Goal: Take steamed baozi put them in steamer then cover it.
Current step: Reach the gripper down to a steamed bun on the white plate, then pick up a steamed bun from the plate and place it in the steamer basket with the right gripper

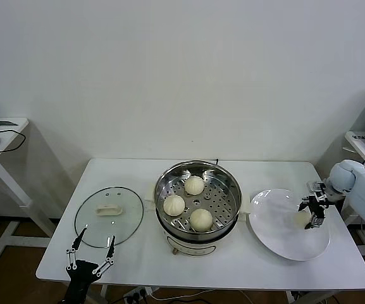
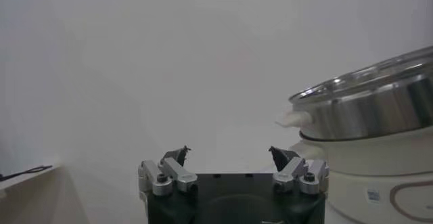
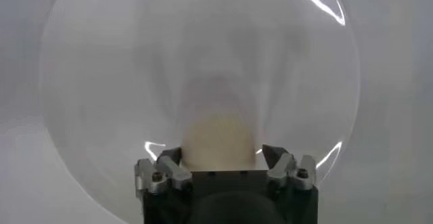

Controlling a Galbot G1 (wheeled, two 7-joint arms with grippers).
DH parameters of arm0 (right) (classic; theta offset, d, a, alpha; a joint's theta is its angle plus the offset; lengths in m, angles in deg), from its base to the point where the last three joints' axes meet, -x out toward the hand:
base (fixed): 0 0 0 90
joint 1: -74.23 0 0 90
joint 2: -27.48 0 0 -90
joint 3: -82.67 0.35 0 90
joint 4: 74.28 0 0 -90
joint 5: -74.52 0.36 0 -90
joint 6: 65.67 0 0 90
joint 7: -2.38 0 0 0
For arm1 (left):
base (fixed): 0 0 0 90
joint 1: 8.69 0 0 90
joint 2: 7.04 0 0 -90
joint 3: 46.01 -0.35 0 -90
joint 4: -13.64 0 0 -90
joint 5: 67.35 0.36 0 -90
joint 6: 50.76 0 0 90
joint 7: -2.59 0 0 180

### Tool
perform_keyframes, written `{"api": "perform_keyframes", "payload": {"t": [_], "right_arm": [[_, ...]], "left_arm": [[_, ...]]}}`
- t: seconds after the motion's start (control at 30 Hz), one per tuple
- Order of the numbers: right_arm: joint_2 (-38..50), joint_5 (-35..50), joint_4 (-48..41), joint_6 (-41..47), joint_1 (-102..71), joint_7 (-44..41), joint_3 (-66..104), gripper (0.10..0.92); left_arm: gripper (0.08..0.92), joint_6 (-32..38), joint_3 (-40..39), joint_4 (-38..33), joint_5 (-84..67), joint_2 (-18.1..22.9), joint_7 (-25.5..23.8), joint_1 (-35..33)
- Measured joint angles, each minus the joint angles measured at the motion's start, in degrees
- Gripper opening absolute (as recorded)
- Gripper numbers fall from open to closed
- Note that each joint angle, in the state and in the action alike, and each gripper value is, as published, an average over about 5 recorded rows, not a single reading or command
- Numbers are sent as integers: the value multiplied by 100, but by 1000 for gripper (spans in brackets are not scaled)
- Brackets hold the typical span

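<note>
1. Overhead, from the head view, the steamer [image 1: 198, 197] stood at the middle of the white bench [image 1: 138, 177] with three steamed baozi [image 1: 194, 185] resting on its perforated tray. The cover [image 1: 109, 215] lay flat on the bench to the steamer's left, handle up. A white plate [image 1: 277, 231] sat to the steamer's right, close to its side handle, with the fourth bun [image 1: 302, 218] on it. The right gripper [image 1: 314, 213] reached down over the plate at that bun. The left gripper [image 1: 92, 253] hovered at the bench's near edge, just in front of the cover, jaws spread wide.

2. From the left wrist view, the left gripper [image 2: 230, 156] showed its jaws wide apart with nothing between them. The steamer [image 2: 365, 114] rose on its cream base off to one side.

3. From the right wrist view, the right gripper [image 3: 221, 154] straddled the last bun [image 3: 218, 141] on the plate [image 3: 101, 76], one jaw on either side. The jaws only flanked the bun and did not yet press it.
</note>
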Motion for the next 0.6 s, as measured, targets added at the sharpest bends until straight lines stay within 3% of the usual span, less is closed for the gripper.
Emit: {"api": "perform_keyframes", "payload": {"t": [0.33, 0.6], "right_arm": [[43, 73, 106, 5, 172, -112, -40, 679], [217, 520, 698, 151, 1012, -497, -524, 679]], "left_arm": [[823, 2, 17, -1, -2, -26, 1, 18], [823, 6, -37, -27, -3, -33, 19, 51]]}}
